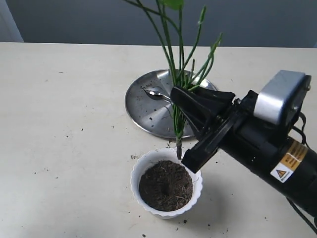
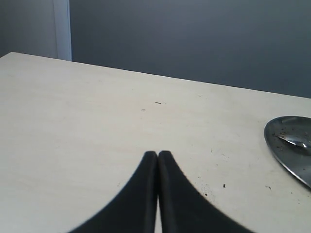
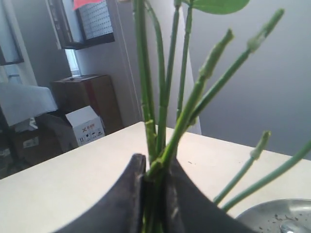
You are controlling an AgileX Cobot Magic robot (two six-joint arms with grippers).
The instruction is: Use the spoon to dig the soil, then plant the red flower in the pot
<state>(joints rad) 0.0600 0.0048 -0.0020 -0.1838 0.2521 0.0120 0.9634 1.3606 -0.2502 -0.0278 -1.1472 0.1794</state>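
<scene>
Holding the flower (image 1: pixel 181 49) by its bunched green stems, the right fingers (image 1: pixel 203 106) are clenched on it a little above the cut ends. Only the stems and the edge of a leaf show, as the blooms run out of frame at 12 o'clock. The bunch stands close to upright, so its long axis already points down toward the pot (image 1: pixel 140 171). The cut ends hang just over the pot's rim at about 1 o'clock, apparently not yet in the soil (image 1: pixel 166 186). The soil fills the pot, and what looks like a shallow dip sits near its middle. Seen from the exterior view, that dip lies at roughly 7 o'clock from the stem ends, near but not beneath them. The coming move therefore likely calls for a short shift toward 7 o'clock, then a straight descent with the stems kept vertical. The spoon (image 1: pixel 157 94) lies on the plate (image 1: pixel 141 116), at 12 o'clock from the pot and behind the stems, out of the way. The left fingers (image 2: pixel 146 194) are pressed together with nothing between them, above bare worktop (image 1: pixel 64 124) well apart from the pot. The right arm is the nearer one and the one placed to plant.
</scene>
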